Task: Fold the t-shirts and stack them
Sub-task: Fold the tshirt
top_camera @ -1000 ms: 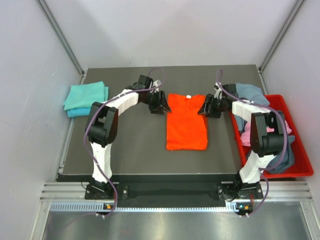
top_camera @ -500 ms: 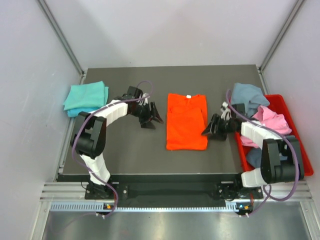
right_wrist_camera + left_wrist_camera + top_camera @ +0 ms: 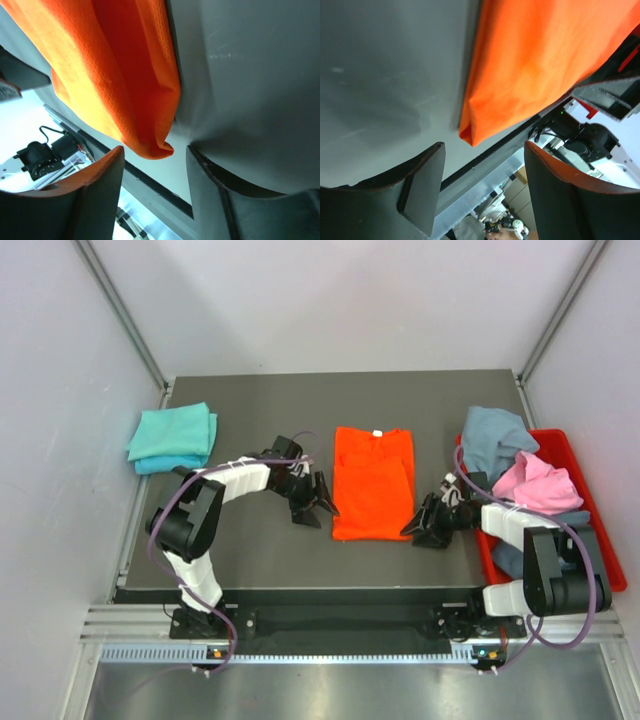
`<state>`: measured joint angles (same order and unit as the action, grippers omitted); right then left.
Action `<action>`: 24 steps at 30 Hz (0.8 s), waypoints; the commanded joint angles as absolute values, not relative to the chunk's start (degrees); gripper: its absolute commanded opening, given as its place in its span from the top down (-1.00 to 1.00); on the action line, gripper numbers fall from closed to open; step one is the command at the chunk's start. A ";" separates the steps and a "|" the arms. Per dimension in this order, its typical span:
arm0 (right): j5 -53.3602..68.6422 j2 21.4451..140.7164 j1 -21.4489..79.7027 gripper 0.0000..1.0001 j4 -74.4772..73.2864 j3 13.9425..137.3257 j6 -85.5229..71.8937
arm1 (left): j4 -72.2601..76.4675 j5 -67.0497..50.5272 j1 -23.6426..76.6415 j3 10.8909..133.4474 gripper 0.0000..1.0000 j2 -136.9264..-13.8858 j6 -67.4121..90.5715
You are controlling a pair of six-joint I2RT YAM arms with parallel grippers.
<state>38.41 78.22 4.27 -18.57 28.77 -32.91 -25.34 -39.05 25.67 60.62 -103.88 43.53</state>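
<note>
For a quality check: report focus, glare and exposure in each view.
Top external: sharp, evenly lit, no glare. Left wrist: shirt in focus, fingers soft, lower right overexposed. Right wrist: shirt weave crisp, washed-out brightness at lower left.

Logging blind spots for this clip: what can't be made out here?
1. Bin: top view; the pink shirt, grey-blue shirt and right arm cover what lies beneath, so no count is possible.
2. Teal shirts: top view; layers too small to count.
3. Orange shirt: wrist views show only its near corners; frame edges cut off the rest.
4. Left gripper, right gripper: open; contact with the table unclear in all views.
</note>
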 commanded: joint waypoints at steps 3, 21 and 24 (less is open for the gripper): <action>38.32 78.49 4.31 0.02 -14.41 29.09 -34.36 | -22.77 -39.99 26.98 61.08 -0.29 -104.68 45.61; 36.65 78.05 3.87 0.27 -14.06 28.83 -33.58 | -20.57 -41.22 29.88 56.16 -0.14 -104.59 48.78; 36.39 77.52 3.78 0.28 -14.06 28.57 -33.40 | -20.57 -40.87 30.06 56.69 -0.13 -105.12 48.43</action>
